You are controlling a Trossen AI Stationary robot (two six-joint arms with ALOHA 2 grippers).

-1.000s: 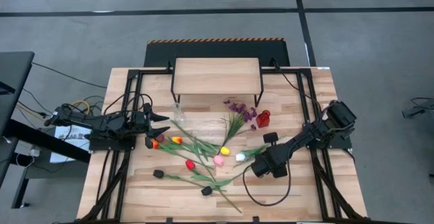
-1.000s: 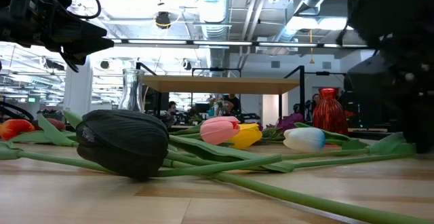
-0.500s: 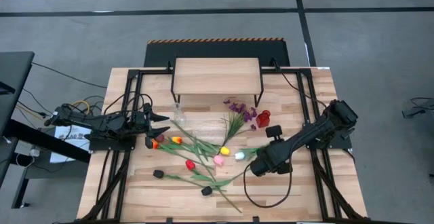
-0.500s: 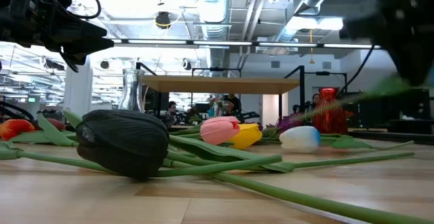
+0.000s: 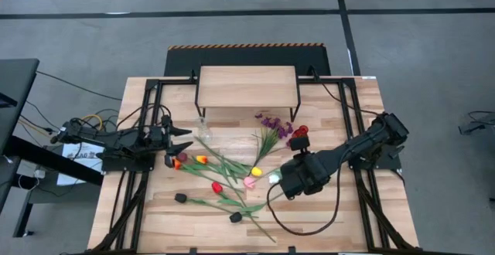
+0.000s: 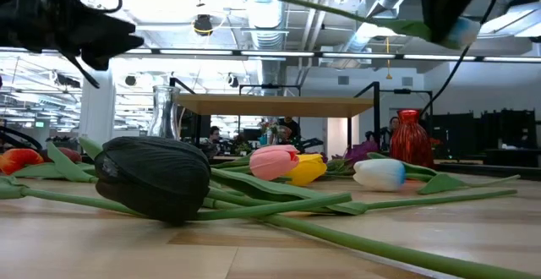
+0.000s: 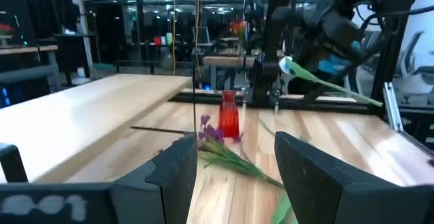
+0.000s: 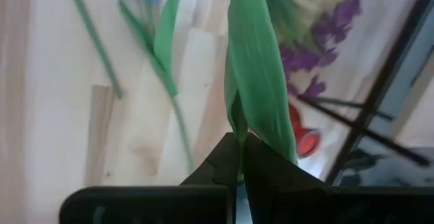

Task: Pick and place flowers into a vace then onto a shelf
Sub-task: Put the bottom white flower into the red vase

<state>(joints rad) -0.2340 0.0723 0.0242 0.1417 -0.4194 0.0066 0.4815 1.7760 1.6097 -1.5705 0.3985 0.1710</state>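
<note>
- Left gripper [image 5: 182,142]: jaws spread, holding nothing, hovering at the table's left side. An orange-headed flower [image 5: 177,163] lies just beside its tips; the clear glass vase [image 5: 204,130] stands near, ahead of the fingers and empty.
- Loose flowers [image 5: 224,179]: between the two grippers, strewn flat on the tabletop [image 5: 340,224] — yellow, red, pink, white and black heads on green stems. None is in a vase.
- Right gripper [image 8: 240,157]: fingers closed on a green stem and leaf, which it holds clear of the table; this is a white-and-blue-headed flower [image 7: 288,66], its head pointing away from the left arm.
- Purple sprigs [image 5: 271,124] and red vase [image 5: 300,134]: beyond the right gripper, towards the shelf; the vase looks empty.
- Shelf [image 5: 247,86]: at the far edge, well apart from both grippers, with nothing on it.
- Progress: judged early. One flower is lifted; every flower remains to be put in a vase and set on the shelf.
</note>
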